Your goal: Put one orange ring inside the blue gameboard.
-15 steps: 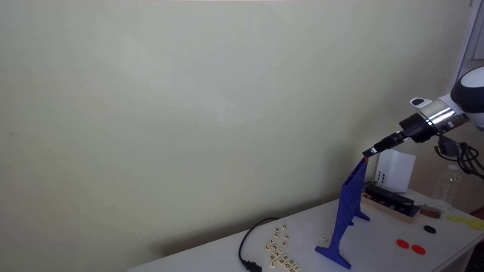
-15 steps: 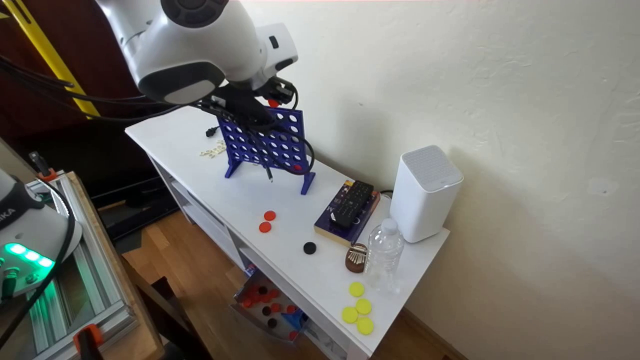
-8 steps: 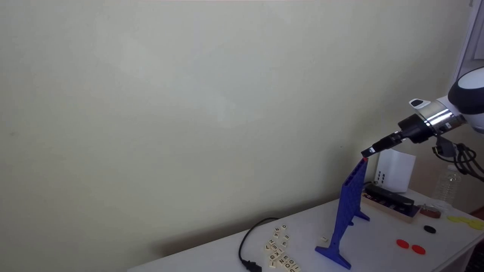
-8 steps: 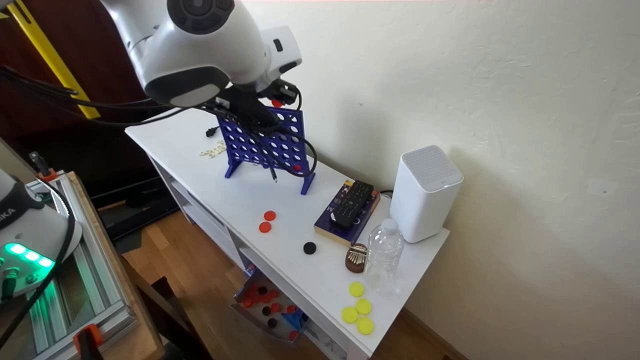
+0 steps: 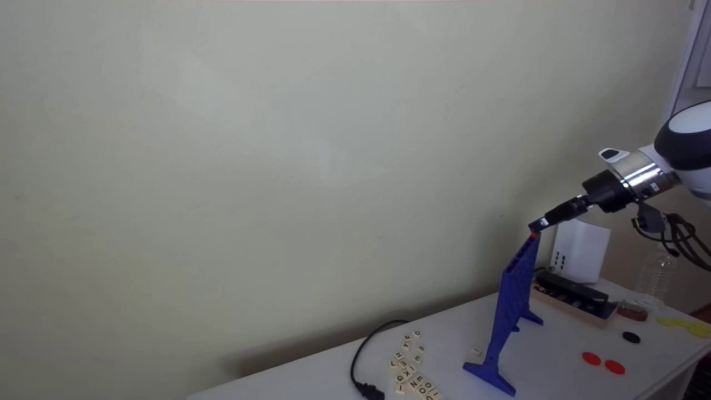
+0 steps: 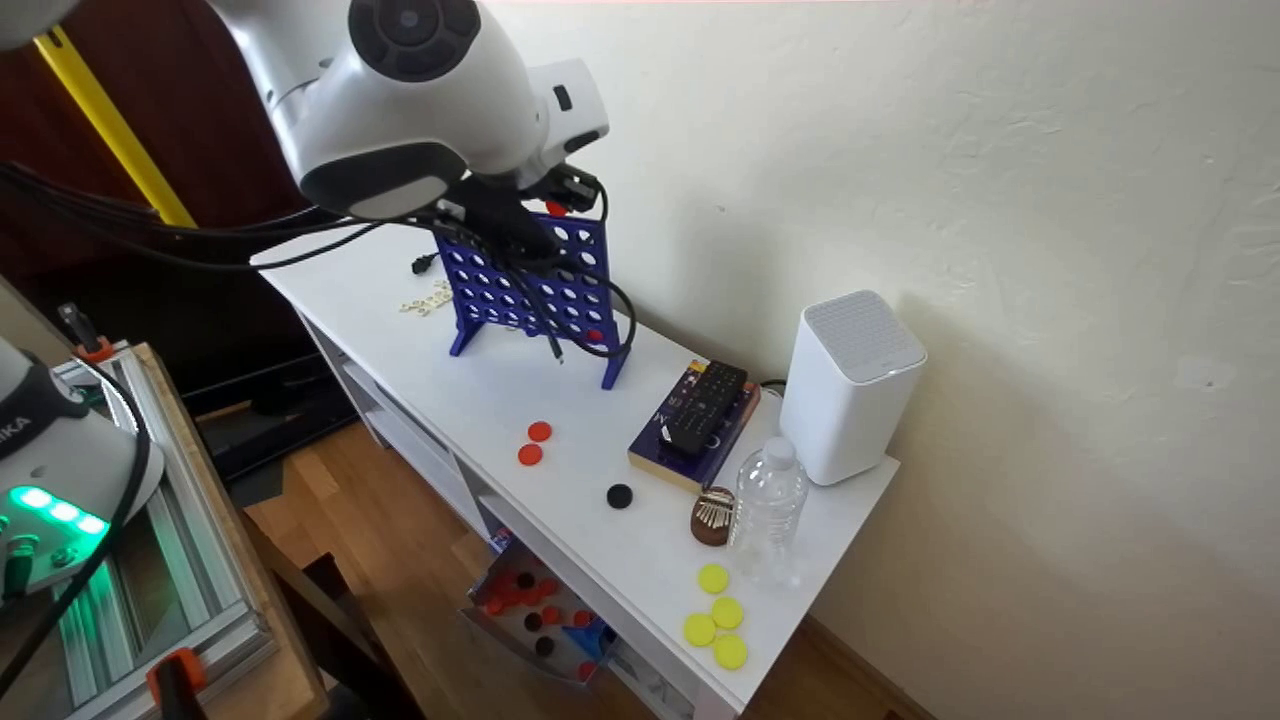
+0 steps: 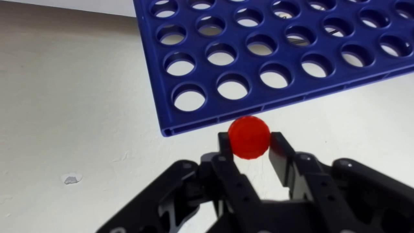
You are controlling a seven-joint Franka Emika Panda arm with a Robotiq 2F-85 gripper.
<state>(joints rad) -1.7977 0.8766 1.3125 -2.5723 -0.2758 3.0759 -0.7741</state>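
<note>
The blue gameboard (image 5: 512, 289) stands upright on splayed feet; it also shows in an exterior view (image 6: 604, 262), partly behind the arm and cables, and in the wrist view (image 7: 207, 77). My gripper (image 7: 249, 139) is shut on an orange-red disc (image 7: 248, 137), held by its sides between the fingertips. The disc shows at the board's top edge in both exterior views (image 5: 534, 235) (image 6: 556, 209). In the wrist view its rim lies just below the second slot from the left corner. I cannot tell whether it touches the board. Another orange-red disc (image 6: 595, 337) sits low in the board.
Two loose orange-red discs (image 6: 540, 431) and a black disc (image 6: 620, 496) lie on the white table. A book with a remote (image 6: 705, 410), a clear bottle (image 6: 770, 500), a white box (image 6: 855, 390) and yellow discs (image 6: 727, 612) stand or lie farther along. Letter tiles (image 5: 411, 369) lie beyond the board.
My gripper and the held disc have shifted slightly along and down toward the board's top edge: leftward in an exterior view, rightward in another. The board and loose discs have not moved.
</note>
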